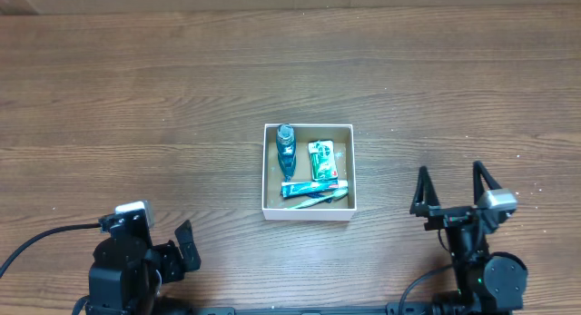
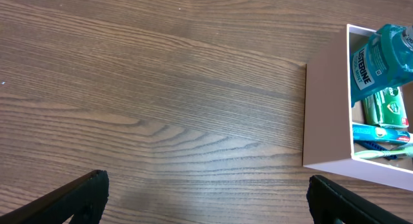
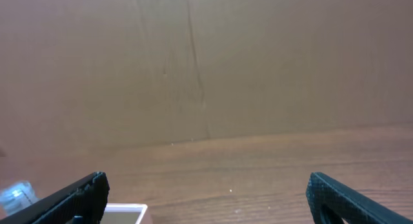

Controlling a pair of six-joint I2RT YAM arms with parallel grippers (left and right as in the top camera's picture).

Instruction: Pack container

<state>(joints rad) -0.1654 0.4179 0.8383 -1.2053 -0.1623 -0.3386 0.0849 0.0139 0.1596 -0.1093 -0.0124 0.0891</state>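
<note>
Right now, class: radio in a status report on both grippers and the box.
Left gripper open, empty. Right gripper open, empty. Box holds mouthwash, green pack, toothbrush. Nothing over it.

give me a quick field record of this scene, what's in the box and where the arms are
container: white-walled, open top, mid-table
contents: mouthwash along the left wall; green pack on the right; toothbrush across the near side
left end effector: open, empty, apart from the container, near-left
right end effector: open, empty, apart from the container, near-right
table: brown wood grain
</note>
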